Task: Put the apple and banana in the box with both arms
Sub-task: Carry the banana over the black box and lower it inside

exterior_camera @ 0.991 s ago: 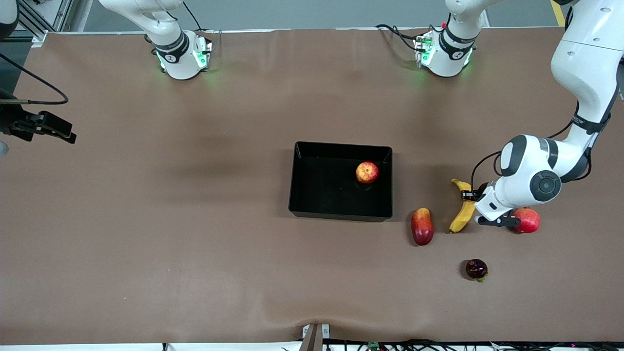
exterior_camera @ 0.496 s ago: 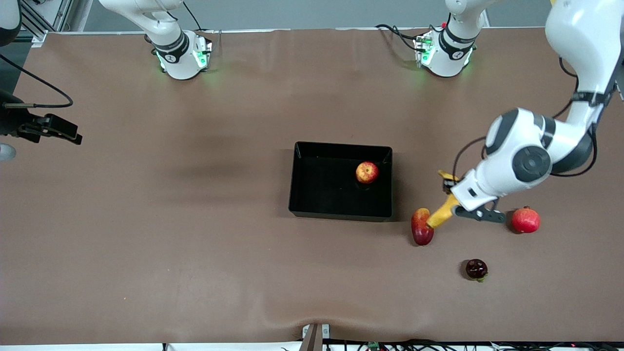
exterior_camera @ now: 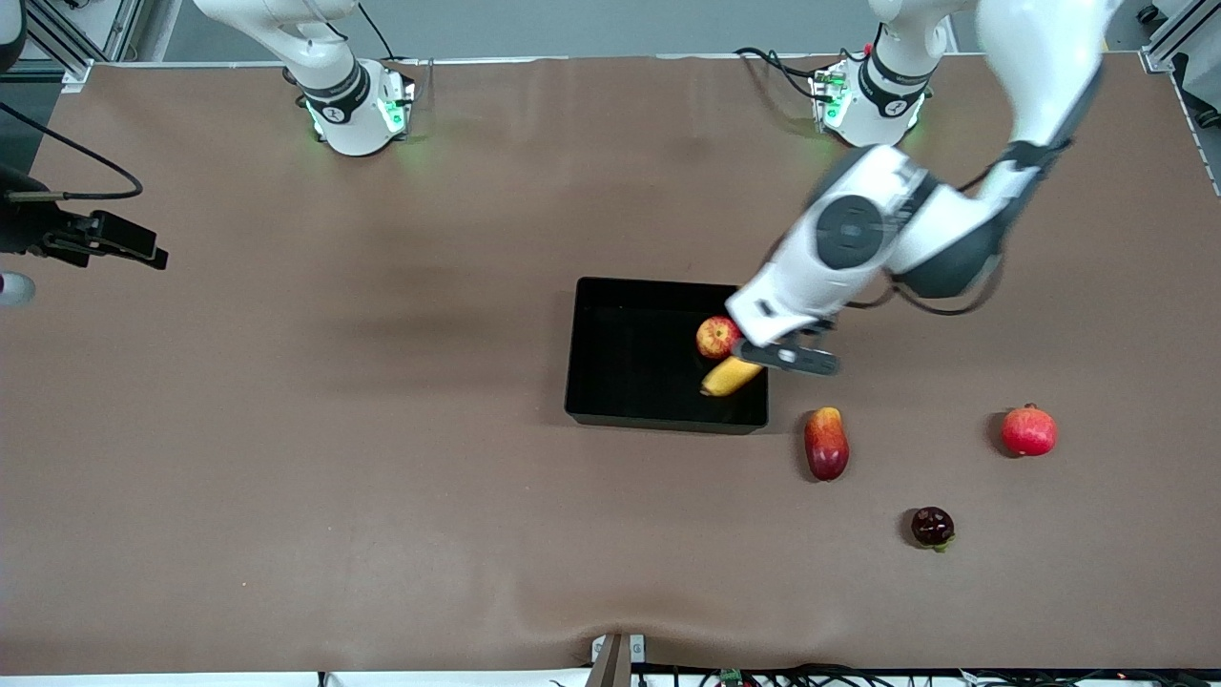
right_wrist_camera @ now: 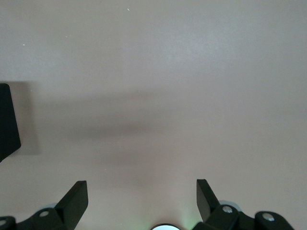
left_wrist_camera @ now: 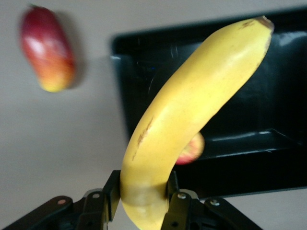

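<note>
The black box (exterior_camera: 610,382) sits mid-table with the apple (exterior_camera: 717,337) inside, near its wall toward the left arm's end. My left gripper (exterior_camera: 755,363) is shut on one end of the banana (exterior_camera: 731,376) and holds it over that end of the box, beside the apple. In the left wrist view the fingers (left_wrist_camera: 111,191) clamp the banana (left_wrist_camera: 192,105), which stretches over the box (left_wrist_camera: 268,96), with the apple (left_wrist_camera: 193,151) partly hidden under it. My right gripper (exterior_camera: 143,256) is open and empty over the table's edge at the right arm's end, and its wrist view (right_wrist_camera: 141,196) shows bare table.
A red-yellow mango (exterior_camera: 826,443) lies just outside the box, nearer the front camera. A red round fruit with a crown (exterior_camera: 1028,430) and a dark purple fruit (exterior_camera: 932,527) lie toward the left arm's end. A corner of the box (right_wrist_camera: 7,120) shows in the right wrist view.
My left gripper lifted the banana off the table near the red crowned fruit and carried it past the mango to above the box. The right gripper shifted only slightly.
</note>
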`<state>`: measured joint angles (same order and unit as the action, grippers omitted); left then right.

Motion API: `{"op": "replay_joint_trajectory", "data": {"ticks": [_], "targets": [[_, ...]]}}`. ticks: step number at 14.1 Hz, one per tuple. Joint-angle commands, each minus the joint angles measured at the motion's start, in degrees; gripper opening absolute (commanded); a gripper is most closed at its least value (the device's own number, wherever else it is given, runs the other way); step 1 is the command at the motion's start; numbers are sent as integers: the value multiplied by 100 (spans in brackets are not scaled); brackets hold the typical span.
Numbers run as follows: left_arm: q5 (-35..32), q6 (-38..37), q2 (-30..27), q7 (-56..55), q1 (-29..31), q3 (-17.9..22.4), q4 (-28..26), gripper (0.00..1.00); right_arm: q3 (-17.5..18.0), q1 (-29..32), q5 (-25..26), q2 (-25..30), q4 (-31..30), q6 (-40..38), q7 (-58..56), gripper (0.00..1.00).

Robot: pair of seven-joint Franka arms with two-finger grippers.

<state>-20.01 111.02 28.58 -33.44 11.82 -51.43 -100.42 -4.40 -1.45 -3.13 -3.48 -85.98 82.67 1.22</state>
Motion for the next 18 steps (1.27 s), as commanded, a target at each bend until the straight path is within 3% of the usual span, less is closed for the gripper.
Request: {"op": "replay_joint_trajectory", "data": {"ticks": [1, 3, 7, 8, 13, 18], "targets": [[-336, -45, 542, -801, -583, 54, 399, 0, 62, 110, -65, 49, 64, -93, 1, 100], [-555, -45, 911, -1382, -1153, 281, 715, 0, 62, 110, 5, 49, 64, -76, 1, 100], [-531, -28, 1290, -1833, -2419, 1431, 1287, 0, 36, 119, 14, 49, 125, -58, -8, 100], [-521, -19, 1378, -1859, -2596, 1564, 1392, 0, 27, 110, 14, 49, 126, -41, -17, 100], [-556, 481, 1791, -2069, -2773, 1618, 1429, 0, 36, 110, 14, 49, 134, -23, -17, 100], [-565, 710, 2055, -2413, -3177, 1961, 1429, 4, 27, 119, 23, 40, 178, 12, -8, 100]]}}
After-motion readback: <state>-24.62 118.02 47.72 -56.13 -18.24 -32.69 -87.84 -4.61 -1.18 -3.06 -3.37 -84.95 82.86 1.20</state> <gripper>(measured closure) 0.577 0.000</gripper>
